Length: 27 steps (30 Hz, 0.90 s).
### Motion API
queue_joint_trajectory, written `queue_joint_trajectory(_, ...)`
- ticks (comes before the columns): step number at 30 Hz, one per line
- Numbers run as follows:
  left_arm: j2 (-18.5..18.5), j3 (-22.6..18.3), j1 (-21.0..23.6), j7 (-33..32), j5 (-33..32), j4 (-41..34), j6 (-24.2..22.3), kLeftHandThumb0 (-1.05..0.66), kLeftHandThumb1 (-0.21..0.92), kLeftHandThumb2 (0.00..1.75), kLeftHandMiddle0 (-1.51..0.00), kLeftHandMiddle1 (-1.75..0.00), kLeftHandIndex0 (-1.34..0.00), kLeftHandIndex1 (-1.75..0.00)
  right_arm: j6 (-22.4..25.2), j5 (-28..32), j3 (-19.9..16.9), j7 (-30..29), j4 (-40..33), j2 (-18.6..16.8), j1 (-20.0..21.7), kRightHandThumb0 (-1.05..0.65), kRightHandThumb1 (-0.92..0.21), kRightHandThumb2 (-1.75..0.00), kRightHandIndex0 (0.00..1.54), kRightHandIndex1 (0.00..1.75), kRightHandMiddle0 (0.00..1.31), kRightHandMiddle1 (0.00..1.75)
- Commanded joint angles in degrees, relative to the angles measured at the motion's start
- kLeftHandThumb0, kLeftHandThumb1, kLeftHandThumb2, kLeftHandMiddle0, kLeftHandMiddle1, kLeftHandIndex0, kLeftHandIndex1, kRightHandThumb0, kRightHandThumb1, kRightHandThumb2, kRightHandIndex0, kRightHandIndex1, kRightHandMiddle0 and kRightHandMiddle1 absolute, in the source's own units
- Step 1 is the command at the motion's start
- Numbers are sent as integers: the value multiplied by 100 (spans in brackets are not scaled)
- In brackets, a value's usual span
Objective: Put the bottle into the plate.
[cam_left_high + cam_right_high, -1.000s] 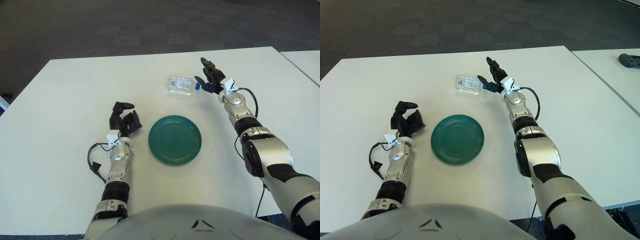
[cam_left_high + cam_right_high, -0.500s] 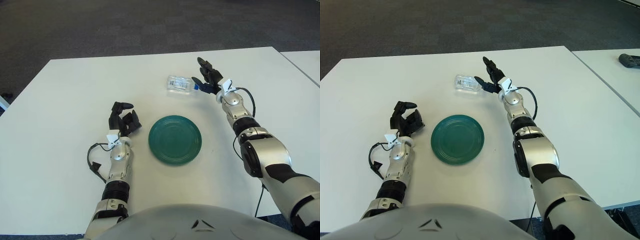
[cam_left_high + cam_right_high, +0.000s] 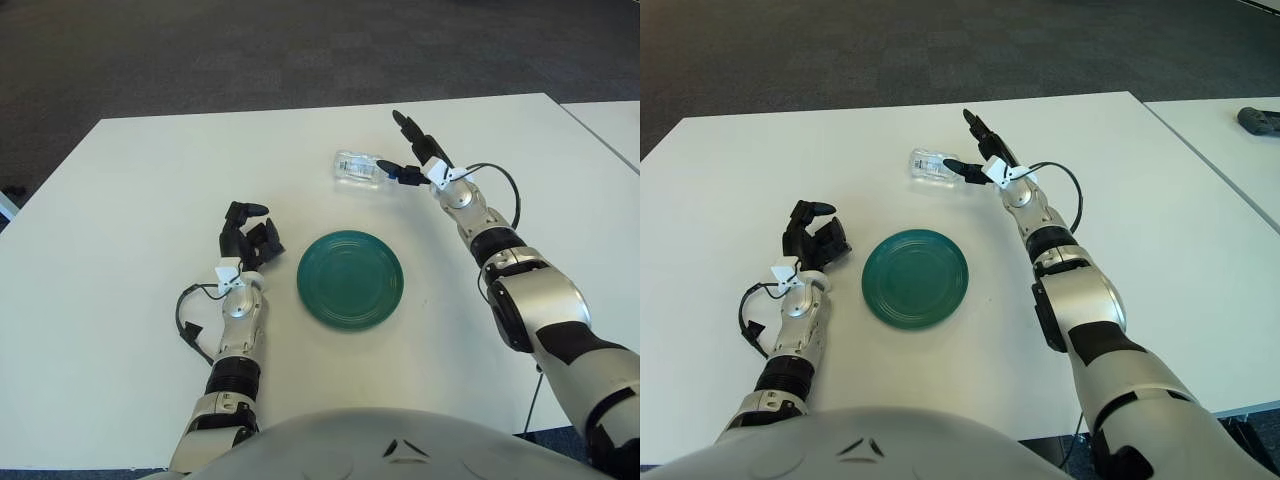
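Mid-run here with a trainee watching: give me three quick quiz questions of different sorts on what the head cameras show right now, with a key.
1. True or false: the bottle already lies in the green plate.
2. Which hand is at the bottle's cap end? A) left hand B) right hand C) neither
3. Fill in: the bottle lies on its ____ on the white table.

Key
1. False. It lies on the table beyond the plate, apart from it.
2. B. The right hand has its fingers spread at the cap end, not closed on the bottle. The left hand shows to the left of the plate.
3. side
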<state>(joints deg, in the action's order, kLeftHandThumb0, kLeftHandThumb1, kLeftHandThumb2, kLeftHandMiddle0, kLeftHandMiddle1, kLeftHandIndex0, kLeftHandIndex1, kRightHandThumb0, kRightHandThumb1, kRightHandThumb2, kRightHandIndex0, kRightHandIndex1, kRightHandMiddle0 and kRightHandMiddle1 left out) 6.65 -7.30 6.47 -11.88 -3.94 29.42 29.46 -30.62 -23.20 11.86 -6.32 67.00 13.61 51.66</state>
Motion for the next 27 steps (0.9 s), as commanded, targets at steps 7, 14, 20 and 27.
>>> queue_joint_trajectory(7, 122, 19, 132, -32, 33, 172, 45, -48, 34, 129, -125, -175, -60, -175, 203, -612, 504, -433, 201, 73, 781, -105, -92, -47, 0, 0, 0, 0)
queue_joint_trajectory(14, 198, 80, 128, -89, 62, 109, 43, -48, 33, 129, -124, -175, -60, -175, 207, -1122, 1023, -663, 306, 112, 1017, -105, -92, -52, 0, 0, 2, 1)
queue_joint_trajectory(20, 255, 159, 85, -104, 68, 33, 58, -48, 33, 130, -125, -175, -61, -175, 97, -1396, 1300, -750, 392, 213, 1183, -105, -92, -55, 0, 0, 7, 4)
queue_joint_trajectory(27, 334, 333, -64, -245, 205, -261, 39, -48, 32, 131, -125, -175, -61, -175, -12, -1569, 1511, -613, 489, 311, 1388, -105, -92, -59, 0, 0, 10, 7)
